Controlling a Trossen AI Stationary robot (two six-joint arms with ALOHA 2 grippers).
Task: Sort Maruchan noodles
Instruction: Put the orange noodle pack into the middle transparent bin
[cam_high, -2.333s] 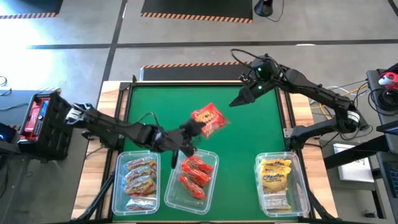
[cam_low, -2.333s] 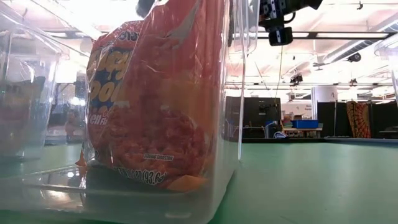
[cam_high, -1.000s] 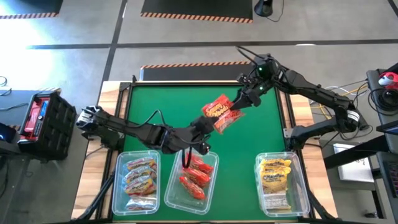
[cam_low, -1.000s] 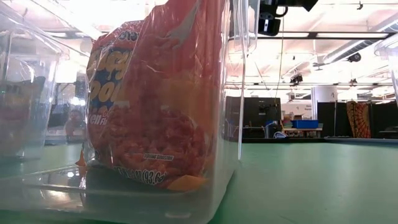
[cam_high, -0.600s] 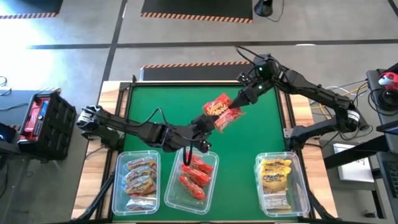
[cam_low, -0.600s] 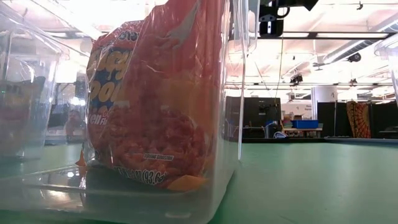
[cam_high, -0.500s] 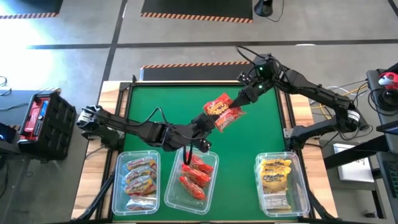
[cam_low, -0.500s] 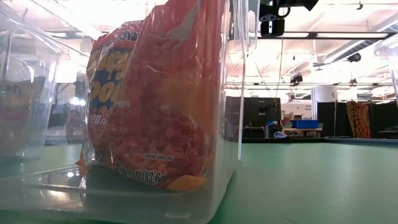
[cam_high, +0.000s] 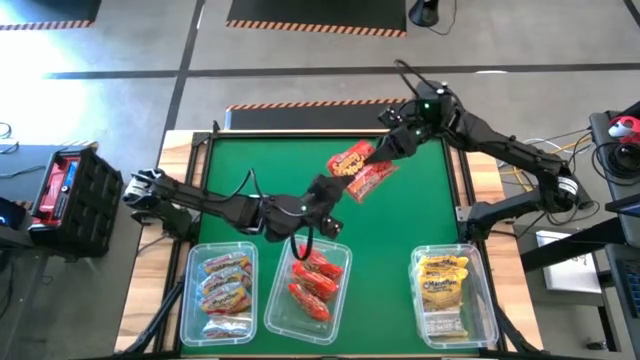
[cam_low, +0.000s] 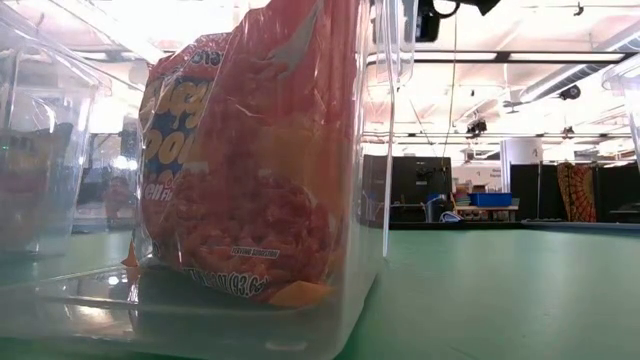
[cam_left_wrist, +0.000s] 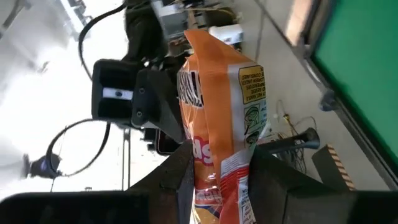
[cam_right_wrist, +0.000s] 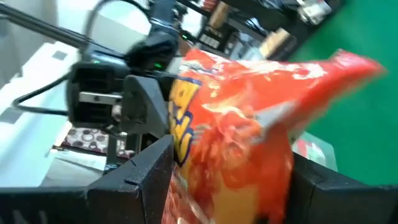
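A red-orange Maruchan packet (cam_high: 358, 170) hangs in the air over the middle of the green table, between both grippers. My left gripper (cam_high: 331, 190) is shut on its near-left end and my right gripper (cam_high: 383, 152) on its far-right end. The left wrist view shows the packet (cam_left_wrist: 221, 112) with the right gripper (cam_left_wrist: 155, 106) behind it. The right wrist view shows the packet (cam_right_wrist: 249, 137) with the left gripper (cam_right_wrist: 124, 93) beyond it. Other packets lie sorted in three clear bins along the near edge. My left gripper pinches the packet's near-left end (cam_left_wrist: 217, 177) between its two fingers (cam_left_wrist: 177, 180), coming from the table's near left at a slant. The packet is lifted clear and reaches away toward the other gripper. My right gripper pinches the packet's far-right end (cam_right_wrist: 236, 180) between its two fingers (cam_right_wrist: 143, 180), coming from the table's far right at a slant. The packet is clear of the table and spans the gap between both grippers.
Three clear bins stand along the near edge: the left bin (cam_high: 190, 300) with orange-pink packets, the middle bin (cam_high: 345, 275) with red packets, the right bin (cam_high: 478, 300) with yellow packets. The middle bin (cam_low: 385, 150) fills the left part of the low view. Bare green table (cam_high: 250, 165) lies beyond.
Both grippers and the packet between them have risen and shifted a little toward the table's far edge. The packet stays lifted clear and spans the two grippers as before.
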